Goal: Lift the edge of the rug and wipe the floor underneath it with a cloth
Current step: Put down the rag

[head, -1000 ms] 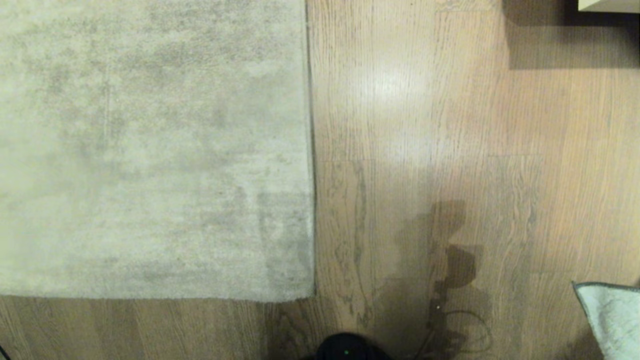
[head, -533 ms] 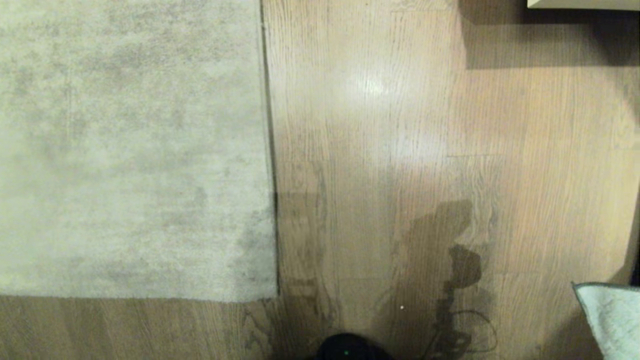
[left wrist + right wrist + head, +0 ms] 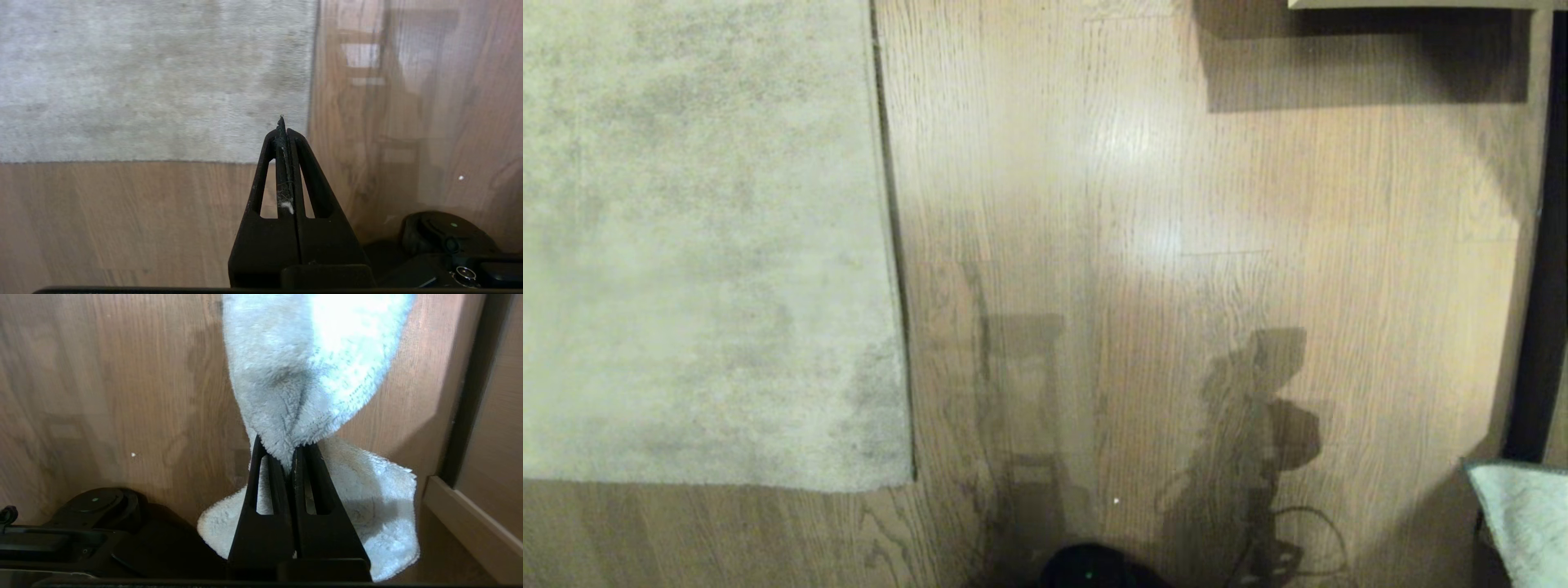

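The mottled beige-grey rug lies flat at the left of the head view. Its straight rug edge runs down to a corner on the wood-grain floor. In the left wrist view my left gripper is shut and empty, with only lint on it, hanging above the floor near the rug edge. My right gripper is shut on the pale mint-blue cloth, which drapes to both sides of the fingers. A corner of the cloth shows at the head view's lower right.
A pale furniture edge casts a shadow at the top right. A dark upright strip runs down the right side, beside a wooden skirting. My black base sits at the bottom middle.
The whole head view has shifted: the rug and floor slide to the left in the picture, so the camera has moved right. The cloth keeps its place in the picture.
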Robot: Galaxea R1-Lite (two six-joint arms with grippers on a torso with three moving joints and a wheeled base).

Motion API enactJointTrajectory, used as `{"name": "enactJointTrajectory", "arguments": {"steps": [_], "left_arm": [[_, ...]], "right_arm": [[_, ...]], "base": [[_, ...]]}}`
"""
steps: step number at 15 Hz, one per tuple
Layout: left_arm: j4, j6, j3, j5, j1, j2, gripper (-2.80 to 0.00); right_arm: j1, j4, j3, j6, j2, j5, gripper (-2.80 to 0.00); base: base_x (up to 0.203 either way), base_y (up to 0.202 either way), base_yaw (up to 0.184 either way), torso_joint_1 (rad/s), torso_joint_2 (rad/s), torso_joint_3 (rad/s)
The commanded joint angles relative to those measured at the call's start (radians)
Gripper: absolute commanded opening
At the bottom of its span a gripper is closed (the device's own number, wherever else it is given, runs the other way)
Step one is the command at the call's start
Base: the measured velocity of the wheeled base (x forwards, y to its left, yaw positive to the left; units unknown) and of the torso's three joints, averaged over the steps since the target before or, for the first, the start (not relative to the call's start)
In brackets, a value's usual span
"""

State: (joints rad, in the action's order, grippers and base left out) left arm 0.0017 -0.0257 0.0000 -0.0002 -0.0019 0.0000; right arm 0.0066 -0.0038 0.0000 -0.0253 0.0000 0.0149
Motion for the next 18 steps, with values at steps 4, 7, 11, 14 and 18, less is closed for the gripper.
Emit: {"name": "enactJointTrajectory", "arguments": {"steps": [4, 7, 11, 14, 18], "left_arm": [[0.000, 0.000, 0.000, 0.000, -0.001, 0.000, -2.80], [0.000, 0.000, 0.000, 0.000, -0.001, 0.000, -2.80], [0.000, 0.000, 0.000, 0.000, -0.001, 0.000, -2.80], [0.000, 0.000, 0.000, 0.000, -0.001, 0.000, -2.80], [0.000, 0.000, 0.000, 0.000, -0.001, 0.000, -2.80]], "right_arm": [[0.000, -0.001, 0.000, -0.001, 0.001, 0.000, -2.80], [0.000, -0.001, 0.000, -0.001, 0.001, 0.000, -2.80], [0.000, -0.001, 0.000, -0.001, 0.001, 0.000, -2.80], [0.000, -0.001, 0.000, -0.001, 0.002, 0.001, -2.80], [0.000, -0.001, 0.000, -0.001, 0.000, 0.000, -2.80]], "base": [[0.000, -0.016, -0.001, 0.001, 0.00, 0.001], [0.000, 0.000, 0.000, 0.000, 0.00, 0.000], [0.000, 0.000, 0.000, 0.000, 0.00, 0.000], [0.000, 0.000, 0.000, 0.000, 0.00, 0.000], [0.000, 0.000, 0.000, 0.000, 0.00, 0.000]]}}
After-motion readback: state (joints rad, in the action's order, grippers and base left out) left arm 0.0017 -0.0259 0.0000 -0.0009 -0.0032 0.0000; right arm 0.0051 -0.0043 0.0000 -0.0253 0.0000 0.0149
